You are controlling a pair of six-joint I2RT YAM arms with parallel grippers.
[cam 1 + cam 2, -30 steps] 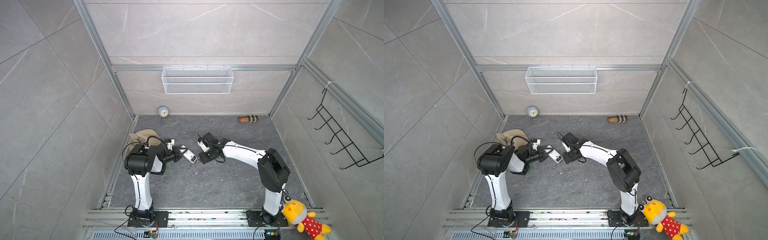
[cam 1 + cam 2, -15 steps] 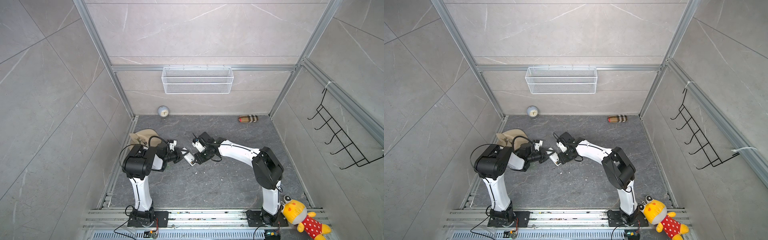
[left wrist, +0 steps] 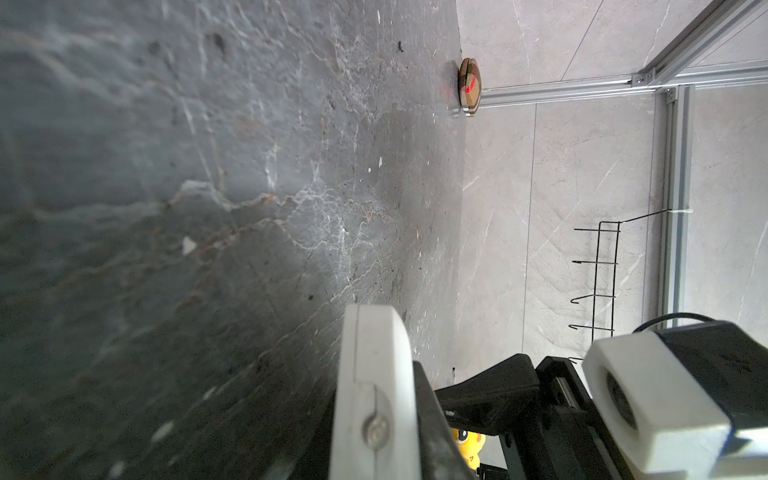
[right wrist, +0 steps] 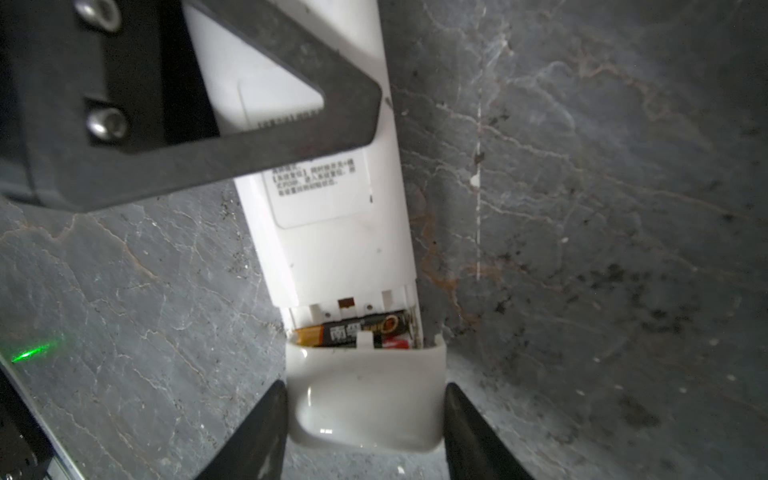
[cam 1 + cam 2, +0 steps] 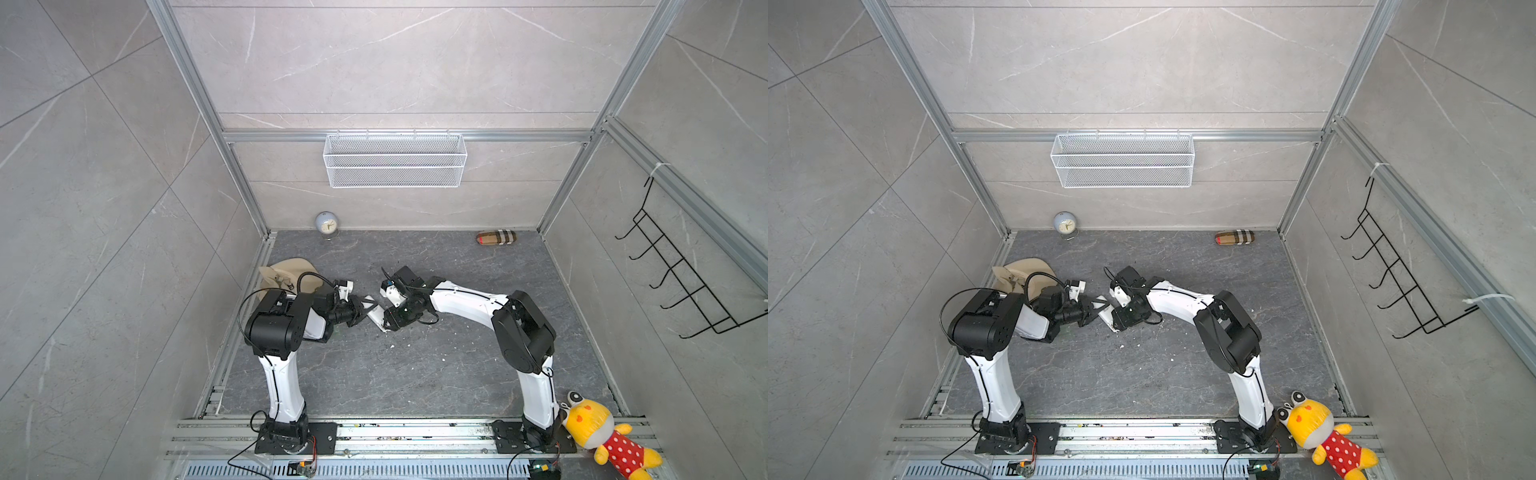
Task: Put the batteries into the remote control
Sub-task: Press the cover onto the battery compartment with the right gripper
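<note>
The white remote control (image 4: 332,245) shows its plain back with a printed label. My left gripper (image 3: 374,415) is shut on its far end, and in the left wrist view the handset appears edge-on. The batteries (image 4: 361,330), dark with gold and red, lie in the partly uncovered compartment. A glossy white cover (image 4: 365,395) sits over the compartment's end, and my right gripper (image 4: 365,399) is shut on it, one finger against each side. In both top views the remote control (image 5: 376,319) (image 5: 1105,318) bridges the left gripper (image 5: 365,306) and the right gripper (image 5: 390,323).
A beige hat (image 5: 291,276) lies behind the left arm. A small clock (image 5: 326,222) and a plaid pouch (image 5: 496,237) rest by the back wall. White specks (image 5: 390,345) dot the floor. A yellow plush toy (image 5: 602,436) sits at the right arm's base. A wire basket (image 5: 395,160) hangs on the back wall.
My right gripper has moved left from a gap beside the remote control onto its near end. The left gripper still holds the other end.
</note>
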